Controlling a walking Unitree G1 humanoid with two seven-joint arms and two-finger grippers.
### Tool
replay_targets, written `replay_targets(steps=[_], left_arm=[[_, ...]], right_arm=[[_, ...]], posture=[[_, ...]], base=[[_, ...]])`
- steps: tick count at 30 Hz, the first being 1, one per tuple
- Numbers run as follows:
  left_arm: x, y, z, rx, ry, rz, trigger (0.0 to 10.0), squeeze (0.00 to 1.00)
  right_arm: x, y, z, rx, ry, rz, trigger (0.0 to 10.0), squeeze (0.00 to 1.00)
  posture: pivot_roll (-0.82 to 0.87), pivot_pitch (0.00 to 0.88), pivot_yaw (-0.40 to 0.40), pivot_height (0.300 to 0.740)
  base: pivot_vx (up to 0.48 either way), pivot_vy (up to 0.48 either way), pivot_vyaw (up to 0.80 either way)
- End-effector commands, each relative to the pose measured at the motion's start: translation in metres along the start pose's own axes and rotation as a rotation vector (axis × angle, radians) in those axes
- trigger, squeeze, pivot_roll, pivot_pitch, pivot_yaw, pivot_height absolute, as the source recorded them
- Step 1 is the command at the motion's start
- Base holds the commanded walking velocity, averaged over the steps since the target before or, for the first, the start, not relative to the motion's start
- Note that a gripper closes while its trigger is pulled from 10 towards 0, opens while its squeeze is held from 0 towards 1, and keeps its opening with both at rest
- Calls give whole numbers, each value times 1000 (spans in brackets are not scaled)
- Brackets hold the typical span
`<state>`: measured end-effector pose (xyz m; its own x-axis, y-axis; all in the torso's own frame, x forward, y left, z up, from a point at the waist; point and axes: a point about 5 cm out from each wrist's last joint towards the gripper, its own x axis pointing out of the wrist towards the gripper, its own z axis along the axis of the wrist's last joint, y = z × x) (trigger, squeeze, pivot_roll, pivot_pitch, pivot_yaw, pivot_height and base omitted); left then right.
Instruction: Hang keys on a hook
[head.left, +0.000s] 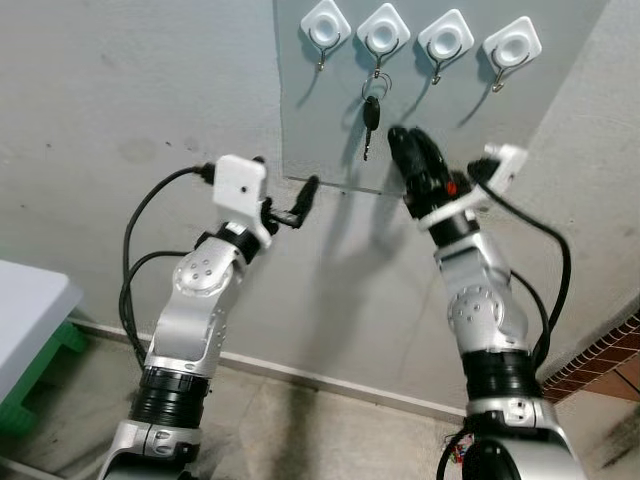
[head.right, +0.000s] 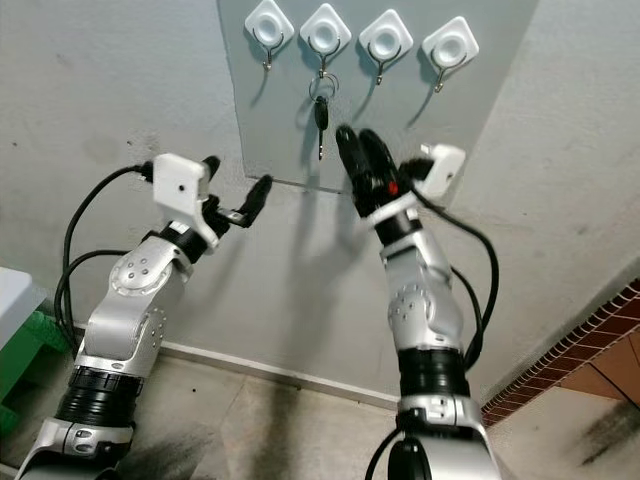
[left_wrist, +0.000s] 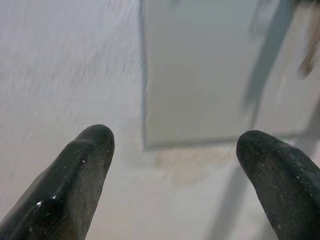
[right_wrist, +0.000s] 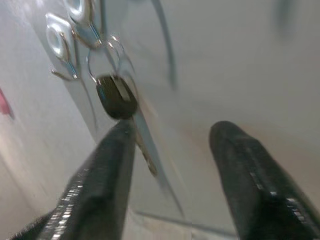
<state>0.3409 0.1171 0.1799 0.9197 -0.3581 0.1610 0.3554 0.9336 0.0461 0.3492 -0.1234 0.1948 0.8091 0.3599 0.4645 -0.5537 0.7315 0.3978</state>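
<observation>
Two silver arms rising from bottom of head views toward pale grey wall (head.left: 120, 90). Black-headed key on silver split ring (head.left: 371, 112) hanging from second hook from robot's left (head.left: 379, 62), blade pointing down, free of both grippers. Hook one of four metal hooks on white diamond-shaped plastic mounts, in a row across top of flat grey rectangular wall panel (head.left: 460, 110); other three mounts (head.left: 325, 27), (head.left: 445, 38), (head.left: 512, 44) bare.

Right gripper (head.left: 408, 150) raised just beside key, on its right and slightly below; black fingers spread apart, nothing between them. Right wrist view: key (right_wrist: 116, 96) just past tip of one finger (right_wrist: 102, 180), other finger (right_wrist: 252, 175) well apart; contact not certain, blurred.

Left gripper (head.left: 300, 205) lower, near panel's bottom left corner, fingers parted and holding nothing; left wrist view: panel corner (left_wrist: 200, 75) between fingertips (left_wrist: 82, 165).

White table edge (head.left: 30, 310) with green leg at far left; tiled floor (head.left: 300, 420) below.
</observation>
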Motion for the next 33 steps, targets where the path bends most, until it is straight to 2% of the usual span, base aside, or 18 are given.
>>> replay_targets(steps=[1, 3, 4, 5, 10, 13, 15, 16, 22, 23, 24, 25, 26, 27, 28, 30, 32, 33], left_arm=[[-7, 9, -21, 7, 56, 45, 10000, 0], [-11, 10, -36, 28, 98, 57, 10000, 0], [-15, 11, -49, 36, 132, 63, 10000, 0], [-18, 12, -59, 38, 165, 75, 10000, 0], [-31, 13, -93, 41, 263, 112, 10000, 0], [-34, 14, -100, 30, 287, 119, 10000, 0], [-44, 13, -117, 24, 337, 125, 10000, 0], [-56, 10, -132, 28, 389, 117, 10000, 0], [-72, 7, -151, -10, 468, 127, 10000, 0], [-78, 6, -157, -5, 499, 135, 10000, 0], [-87, 6, -164, -25, 535, 145, 10000, 0], [-87, 6, -164, -25, 535, 145, 10000, 0], [-95, 5, -171, -23, 573, 150, 10000, 0], [-107, 3, -181, -54, 624, 163, 10000, 0], [-112, 3, -184, -48, 644, 168, 10000, 0], [-115, 3, -186, -45, 656, 172, 10000, 0], [-125, 2, -192, -57, 695, 181, 10000, 0], [-125, 2, -192, -57, 695, 181, 10000, 0]], right_arm=[[-3, 3, -4, -28, -3, -27, 10000, 1000], [-10, 1, -12, -15, 13, -57, 10000, 1000], [-16, -1, -19, -17, 27, -81, 10000, 145], [-22, -3, -26, -23, 46, -103, 10000, 0], [-46, -14, -49, -54, 127, -181, 10000, 0], [-52, -18, -54, -57, 143, -203, 10000, 0], [-70, -30, -66, -75, 204, -280, 10000, 0], [-89, -42, -77, -101, 265, -348, 10000, 0], [-114, -54, -89, -119, 361, -418, 10000, 0], [-123, -58, -94, -137, 404, -445, 10000, 1000], [-136, -62, -100, -146, 456, -472, 10000, 1000], [-136, -62, -100, -146, 456, -472, 10000, 1000], [-149, -66, -106, -165, 513, -503, 10000, 1000], [-172, -71, -114, -213, 612, -559, 10000, 1000], [-181, -72, -117, -216, 645, -579, 10000, 1000], [-186, -73, -119, -214, 663, -589, 10000, 1000], [-207, -74, -125, -231, 751, -633, 10000, 1000], [-207, -74, -125, -231, 751, -633, 10000, 1000]], posture=[[4, 0, 55, 740], [0, 0, 58, 740], [-3, 0, 63, 740], [-5, 0, 65, 740], [-12, 0, 68, 740], [-16, 0, 66, 740], [-22, 0, 66, 740], [-29, 0, 63, 740], [-34, 0, 52, 740], [-34, 0, 51, 740], [-34, 0, 46, 740], [-34, 0, 46, 740], [-34, 0, 43, 740], [-33, 0, 38, 740], [-33, 0, 38, 740], [-33, 0, 38, 740], [-34, 0, 31, 740], [-34, 0, 31, 740]], base=[[0, 0, 0], [0, 0, 0], [0, 0, 0], [0, 0, 0], [0, 0, 0], [0, 0, 0], [0, 0, 0], [0, 0, 0], [0, 0, 0], [0, 0, 0], [0, 0, 0], [0, 0, 0], [0, 0, 0], [0, 0, 0], [0, 0, 0], [0, 0, 0], [0, 0, 0], [0, 0, 0]])
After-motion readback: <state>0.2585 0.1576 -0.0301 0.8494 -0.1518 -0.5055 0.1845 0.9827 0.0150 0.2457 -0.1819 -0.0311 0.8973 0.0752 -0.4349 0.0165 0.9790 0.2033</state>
